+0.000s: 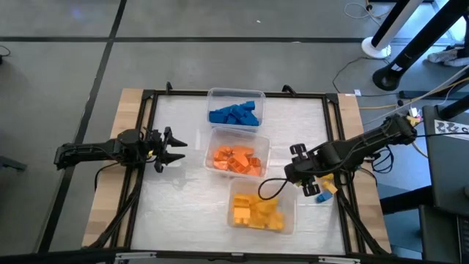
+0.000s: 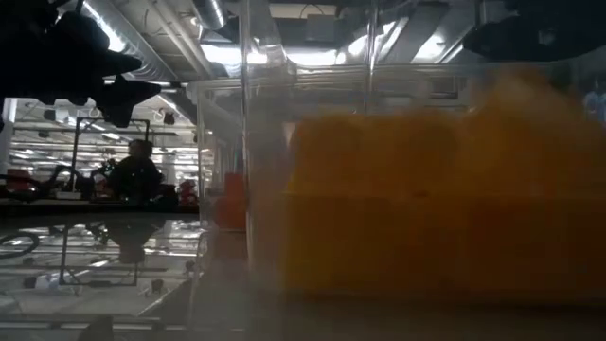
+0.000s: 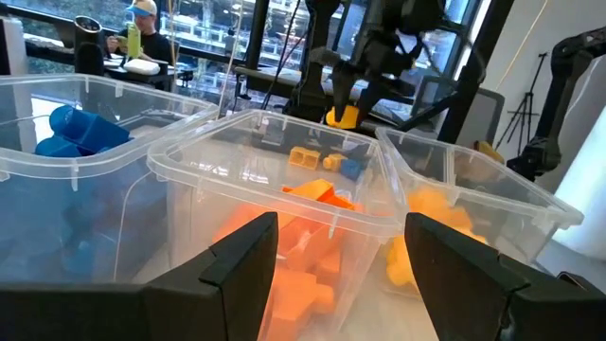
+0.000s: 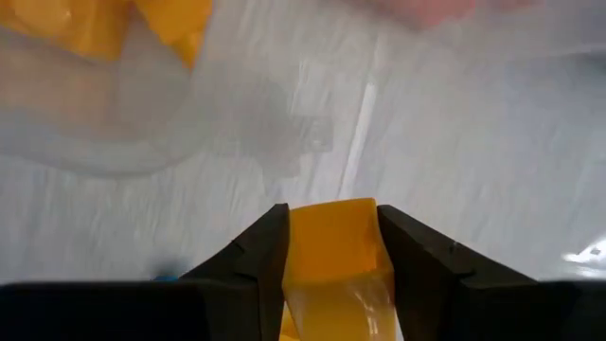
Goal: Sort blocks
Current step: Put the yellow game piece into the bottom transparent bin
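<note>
Three clear tubs stand in a row down the table's middle: blue blocks (image 1: 234,114) in the far one, orange blocks (image 1: 236,159) in the middle one, yellow blocks (image 1: 258,213) in the near one. My right gripper (image 1: 302,177) hangs above the table to the right of the yellow tub, pointing down and shut on a yellow block (image 4: 331,242). Beside it, loose blue and yellow blocks (image 1: 326,191) lie on the table. My left gripper (image 1: 173,149) waits level and open at the left, facing the tubs. My right gripper pinches the yellow block by two opposite sides (image 4: 295,248) between its two fingers, coming from above and pointing steeply down. In the left wrist view the block (image 3: 343,116) sticks out below the fingertips, lifted clear of the table.
A black frame (image 1: 146,147) borders the white work mat. A black cable (image 1: 272,188) loops over the yellow tub from my right gripper. Open mat lies left of the tubs. A person (image 3: 144,28) sits in the room beyond the table.
</note>
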Available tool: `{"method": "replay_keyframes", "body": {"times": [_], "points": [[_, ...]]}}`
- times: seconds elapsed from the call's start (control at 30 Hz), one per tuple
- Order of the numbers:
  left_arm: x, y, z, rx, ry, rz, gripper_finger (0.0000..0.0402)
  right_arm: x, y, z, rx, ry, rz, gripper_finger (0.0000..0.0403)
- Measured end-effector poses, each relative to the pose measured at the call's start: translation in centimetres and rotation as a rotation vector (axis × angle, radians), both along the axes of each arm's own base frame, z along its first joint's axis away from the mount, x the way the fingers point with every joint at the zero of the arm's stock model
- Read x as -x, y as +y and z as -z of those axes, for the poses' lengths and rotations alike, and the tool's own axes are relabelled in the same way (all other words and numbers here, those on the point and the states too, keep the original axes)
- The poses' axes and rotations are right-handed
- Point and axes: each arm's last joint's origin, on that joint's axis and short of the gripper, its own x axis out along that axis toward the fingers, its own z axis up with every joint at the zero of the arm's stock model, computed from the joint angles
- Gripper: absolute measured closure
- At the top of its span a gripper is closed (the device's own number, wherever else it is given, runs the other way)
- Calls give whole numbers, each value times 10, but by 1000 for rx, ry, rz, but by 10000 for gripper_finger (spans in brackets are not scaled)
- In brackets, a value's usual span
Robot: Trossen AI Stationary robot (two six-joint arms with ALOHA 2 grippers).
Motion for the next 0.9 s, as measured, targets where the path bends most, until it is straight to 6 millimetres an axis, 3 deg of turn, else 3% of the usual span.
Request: {"method": "replay_keyframes", "body": {"times": [0.2,0.47,0.63,0.77,0.9], "points": [[0,0,0,0,0,0,180,-2,2,4,-21,2,0,256],[0,0,0,0,0,0,180,-10,5,-38,-104,-136,43,255],[0,0,0,0,0,0,180,-18,11,-65,-265,-246,83,255],[0,0,0,0,0,0,180,-30,18,-73,-404,-348,61,255],[0,0,0,0,0,0,180,-42,24,-69,-437,-380,49,255]]}}
